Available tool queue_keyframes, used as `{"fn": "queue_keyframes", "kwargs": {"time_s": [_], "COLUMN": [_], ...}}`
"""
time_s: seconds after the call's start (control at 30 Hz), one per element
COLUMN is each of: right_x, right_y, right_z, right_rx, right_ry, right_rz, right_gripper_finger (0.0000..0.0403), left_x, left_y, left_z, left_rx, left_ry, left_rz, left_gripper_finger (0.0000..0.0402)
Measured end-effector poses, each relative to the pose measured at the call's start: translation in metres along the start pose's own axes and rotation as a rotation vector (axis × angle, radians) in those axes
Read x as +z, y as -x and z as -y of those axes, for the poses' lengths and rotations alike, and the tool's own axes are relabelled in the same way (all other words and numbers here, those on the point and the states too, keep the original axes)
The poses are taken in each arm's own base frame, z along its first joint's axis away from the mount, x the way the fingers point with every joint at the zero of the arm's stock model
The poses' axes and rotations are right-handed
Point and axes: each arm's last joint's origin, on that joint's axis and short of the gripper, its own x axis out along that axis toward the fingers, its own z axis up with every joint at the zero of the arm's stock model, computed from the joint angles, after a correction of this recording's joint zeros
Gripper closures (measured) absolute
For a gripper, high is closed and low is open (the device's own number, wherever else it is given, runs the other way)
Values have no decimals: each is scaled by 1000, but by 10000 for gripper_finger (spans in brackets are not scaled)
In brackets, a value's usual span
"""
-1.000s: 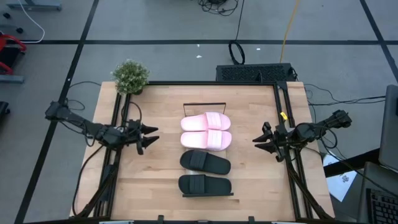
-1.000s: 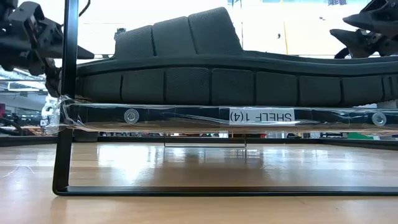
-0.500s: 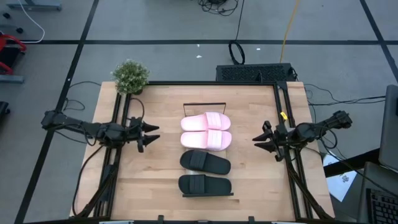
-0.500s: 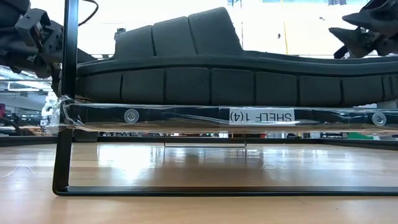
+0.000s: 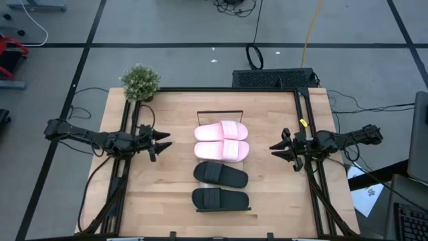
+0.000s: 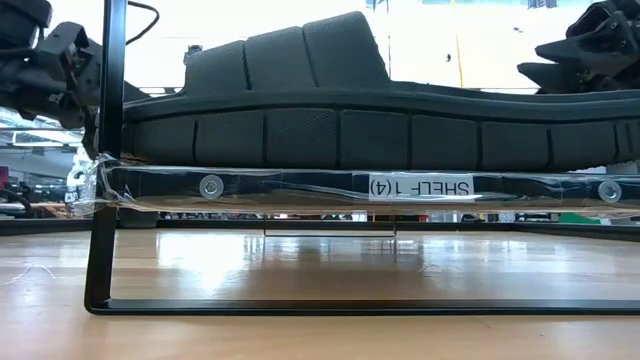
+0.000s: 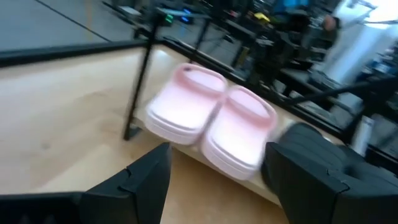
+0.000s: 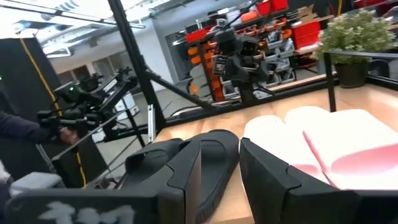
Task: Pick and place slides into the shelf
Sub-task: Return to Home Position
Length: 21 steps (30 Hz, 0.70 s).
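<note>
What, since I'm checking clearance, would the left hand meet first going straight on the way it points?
Probably the pink slides on the shelf: the left hand, open, points at their near ends with nothing between. Its height relative to them is unclear.

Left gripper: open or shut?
Open. In the left wrist view the left gripper shows its two fingers wide apart, nothing held.

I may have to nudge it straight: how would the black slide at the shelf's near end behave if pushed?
Probably light and slightly springy: the black slide has a thick, segmented, foam-looking sole. Lying flat and wide on the shelf, it would likely scoot rather than tip or roll.
</note>
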Motion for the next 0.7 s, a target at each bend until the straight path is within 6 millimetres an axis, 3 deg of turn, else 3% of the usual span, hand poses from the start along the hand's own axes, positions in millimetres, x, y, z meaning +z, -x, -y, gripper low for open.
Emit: {"fn": "queue_keyframes", "kwargs": {"time_s": [0.2, 0.7], "right_x": [-1, 1], "right_y": [-1, -1], "right_z": [3, 3], "right_rx": [-31, -30], "right_ry": [-20, 55], "right_rz": [0, 23], "right_gripper_finger": [303, 303], "left_x": [0, -4], "left_y": [1, 1], "left_z": [-1, -2], "left_rx": [85, 78], "left_ry": [-6, 82], "left_rz": [46, -4], "left_gripper_finger": [146, 146]}}
